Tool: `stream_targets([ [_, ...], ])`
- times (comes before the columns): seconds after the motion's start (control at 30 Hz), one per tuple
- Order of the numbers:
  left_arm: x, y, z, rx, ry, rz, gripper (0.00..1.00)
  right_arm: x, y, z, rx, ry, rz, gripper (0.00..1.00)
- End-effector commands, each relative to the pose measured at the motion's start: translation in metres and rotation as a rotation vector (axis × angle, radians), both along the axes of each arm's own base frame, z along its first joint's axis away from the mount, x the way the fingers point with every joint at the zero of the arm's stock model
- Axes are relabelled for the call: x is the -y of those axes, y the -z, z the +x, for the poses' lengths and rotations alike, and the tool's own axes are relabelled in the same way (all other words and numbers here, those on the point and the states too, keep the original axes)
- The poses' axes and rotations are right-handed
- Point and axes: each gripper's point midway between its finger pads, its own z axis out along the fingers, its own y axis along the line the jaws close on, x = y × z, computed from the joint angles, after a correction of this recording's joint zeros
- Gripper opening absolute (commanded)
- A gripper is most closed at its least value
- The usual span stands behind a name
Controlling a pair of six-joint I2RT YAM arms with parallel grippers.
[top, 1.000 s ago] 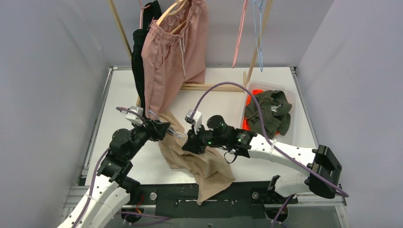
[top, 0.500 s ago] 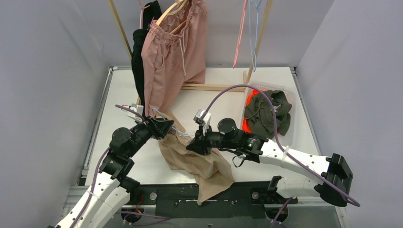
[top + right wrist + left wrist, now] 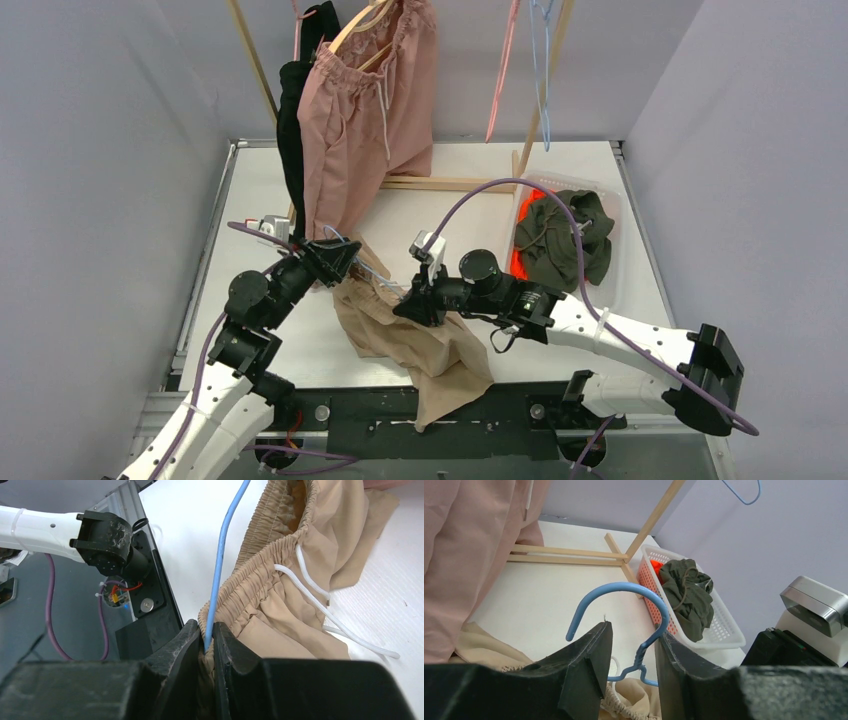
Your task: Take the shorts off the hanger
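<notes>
**Top view.** Over the last second my left pincer (image 3: 343, 260) has lifted slightly away from the bases and its jaws have narrowed. My right pincer (image 3: 410, 305) has stayed almost in place while its arm swung outward. The beige shorts (image 3: 420, 345) lie crumpled on the table between the two pincers. I judge that both ends are now set for pulling apart and that the shorts are not yet freed.

**Left wrist view.** The jaws stand partly open and straddle the twisted neck of the blue hanger (image 3: 624, 587). A gap shows on either side, so there is no clamp.

**Right wrist view.** The jaws are nearly closed on the gathered waistband of the beige shorts. The hanger wire runs down into the same gap.
</notes>
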Motion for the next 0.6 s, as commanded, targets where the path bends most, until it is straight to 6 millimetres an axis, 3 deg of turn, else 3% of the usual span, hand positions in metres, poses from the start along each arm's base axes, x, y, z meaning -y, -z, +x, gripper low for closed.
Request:
stream_targets([
  [0.0, -0.005, -0.025, 0.002, 0.083, -0.027, -0.048, 0.31, 0.001, -0.03, 0.0, 0.048, 0.01, 0.091, 0.0],
  [0.1, -0.006, -0.02, 0.002, 0.078, -0.026, -0.022, 0.2, 0.003, -0.03, 0.001, 0.049, 0.022, 0.088, 0.0],
  [0.2, -0.005, -0.015, 0.001, 0.074, -0.02, 0.018, 0.17, 0.006, -0.033, 0.005, 0.057, 0.053, 0.092, 0.0],
  [0.33, -0.002, -0.007, -0.001, 0.065, 0.011, 0.09, 0.28, 0.009, -0.04, 0.009, 0.068, 0.077, 0.114, 0.0],
  [0.57, 0.001, -0.013, 0.0, 0.078, 0.024, 0.082, 0.32, 0.005, -0.04, 0.001, 0.069, 0.025, 0.126, 0.0],
])
